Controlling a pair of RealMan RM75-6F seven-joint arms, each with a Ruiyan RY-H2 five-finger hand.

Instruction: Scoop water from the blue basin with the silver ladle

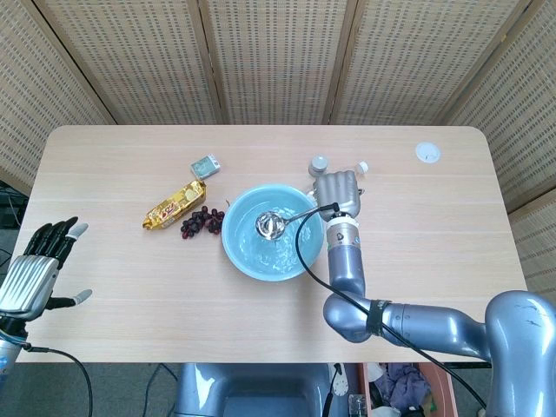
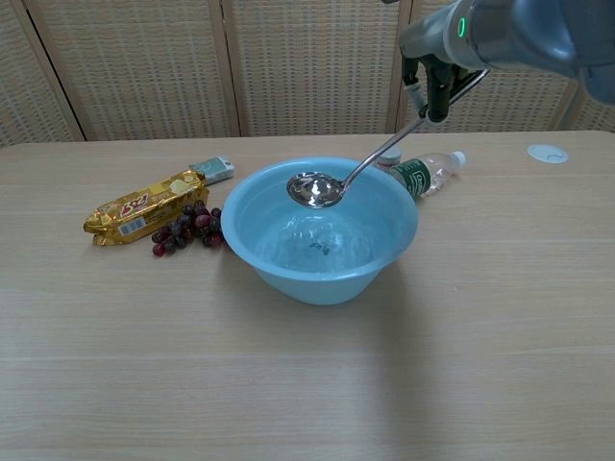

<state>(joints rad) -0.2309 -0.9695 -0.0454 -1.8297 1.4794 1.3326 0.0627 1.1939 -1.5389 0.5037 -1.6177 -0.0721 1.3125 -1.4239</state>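
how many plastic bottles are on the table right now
1. A plastic bottle lies on its side behind the blue basin, toward its right. In the head view the right hand covers most of it; none other shows.

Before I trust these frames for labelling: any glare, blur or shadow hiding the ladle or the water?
Head view: sharp, evenly lit, silver ladle bowl shows a bright glint. Chest view: ladle crisp, right arm near the lens soft, blue basin casts a faint shadow on the table; ripples visible in the water.

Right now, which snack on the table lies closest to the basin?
The grapes, dark red, almost at the basin rim; the gold bar lies beyond them.
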